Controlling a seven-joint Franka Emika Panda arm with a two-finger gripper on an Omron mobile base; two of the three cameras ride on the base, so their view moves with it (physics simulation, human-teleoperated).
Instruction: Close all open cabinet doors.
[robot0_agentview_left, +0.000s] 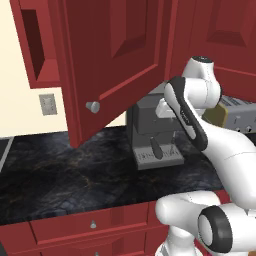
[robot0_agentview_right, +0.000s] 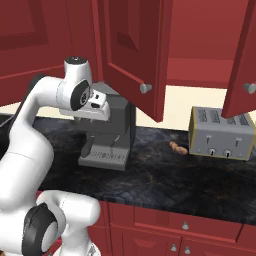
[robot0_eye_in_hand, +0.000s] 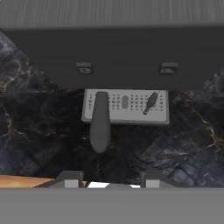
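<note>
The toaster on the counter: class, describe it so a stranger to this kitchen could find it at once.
Start at the dark marbled counter under the red wall cabinets. Go right past the grey espresso machine to the silver toaster against the cream wall, below a swung-open cabinet door. It is a boxy metal body with top slots and two front knobs, unlike the small brown item beside it.

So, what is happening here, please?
The white arm is meant to shut the cabinet doors, but at least three still stand open: one left of the coffee machine and two on the cabinet to its right. The gripper hangs over the coffee machine, holding nothing and touching no door.
</note>
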